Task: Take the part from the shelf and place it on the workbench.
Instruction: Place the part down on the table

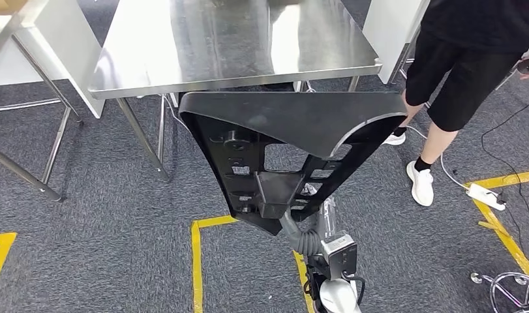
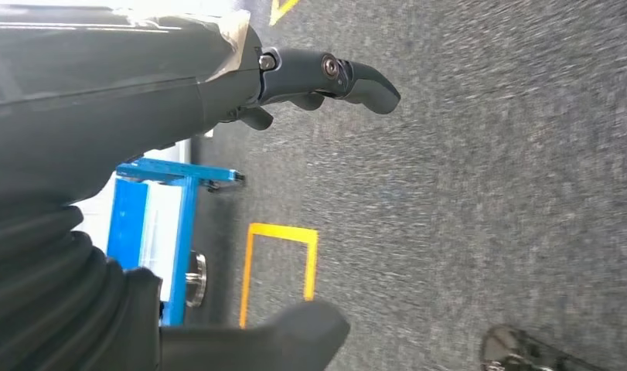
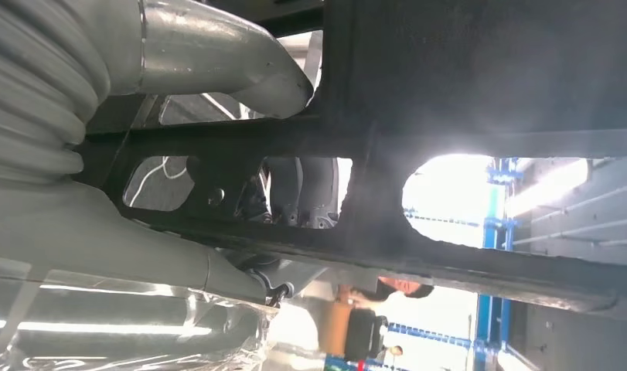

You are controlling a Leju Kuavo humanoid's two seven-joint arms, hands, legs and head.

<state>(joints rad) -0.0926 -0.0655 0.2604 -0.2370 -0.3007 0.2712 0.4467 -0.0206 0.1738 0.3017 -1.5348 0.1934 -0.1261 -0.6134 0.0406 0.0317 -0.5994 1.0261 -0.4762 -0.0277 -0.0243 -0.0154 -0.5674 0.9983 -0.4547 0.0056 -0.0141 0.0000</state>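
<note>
The part (image 1: 294, 124) is a large black plastic panel, roughly triangular with cut-outs and a broad flat top. It hangs in the air just in front of the stainless steel workbench (image 1: 183, 52), its wide edge level with the bench's front edge. My right hand (image 1: 294, 227) grips it from underneath at its narrow lower end, mostly hidden by the part. In the right wrist view the grey thumb (image 3: 217, 54) presses on the black frame of the part (image 3: 465, 77). My left hand (image 2: 325, 77) hangs over the carpet, fingers apart, holding nothing.
A person (image 1: 470, 59) in black shorts and white shoes stands at the bench's right corner. A power strip (image 1: 486, 195) and cables lie on the floor there. Yellow floor tape (image 1: 196, 261) marks the carpet. Another table's legs (image 1: 53, 150) stand left. A blue shelf frame (image 2: 151, 224) shows behind my left hand.
</note>
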